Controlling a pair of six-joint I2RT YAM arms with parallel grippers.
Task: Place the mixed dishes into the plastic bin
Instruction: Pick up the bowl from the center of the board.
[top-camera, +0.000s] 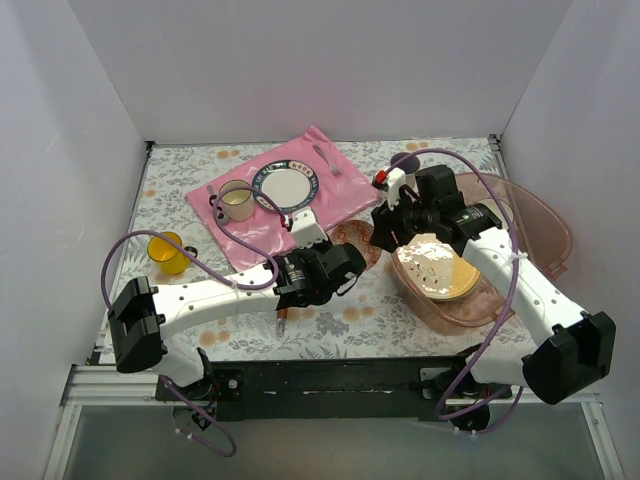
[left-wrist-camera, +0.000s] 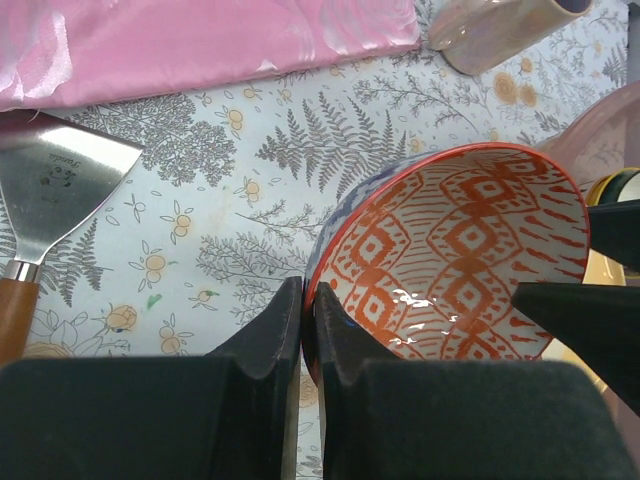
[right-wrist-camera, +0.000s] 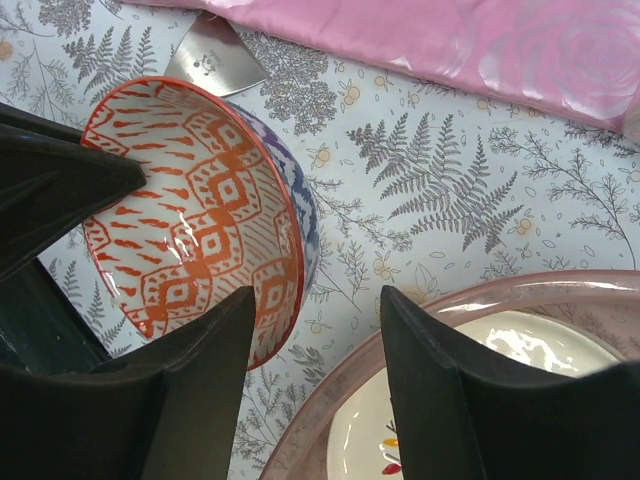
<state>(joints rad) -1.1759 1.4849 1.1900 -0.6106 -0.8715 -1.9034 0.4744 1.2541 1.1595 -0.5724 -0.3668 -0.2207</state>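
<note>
Left gripper (left-wrist-camera: 305, 300) clamping patterned bowl (left-wrist-camera: 450, 250), right gripper (right-wrist-camera: 317, 300) spread beside

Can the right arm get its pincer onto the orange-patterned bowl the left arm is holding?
Probably yes. The right pincer is open with the bowl close beside one finger and nothing between them. The left pincer is shut on another part of the rim, leaving this side free.

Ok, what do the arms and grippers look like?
The left arm and right arm have white links, black joint housings and black bases; a purple cable trails along each. The left gripper and right gripper have matte black wedge-shaped fingers.
</note>
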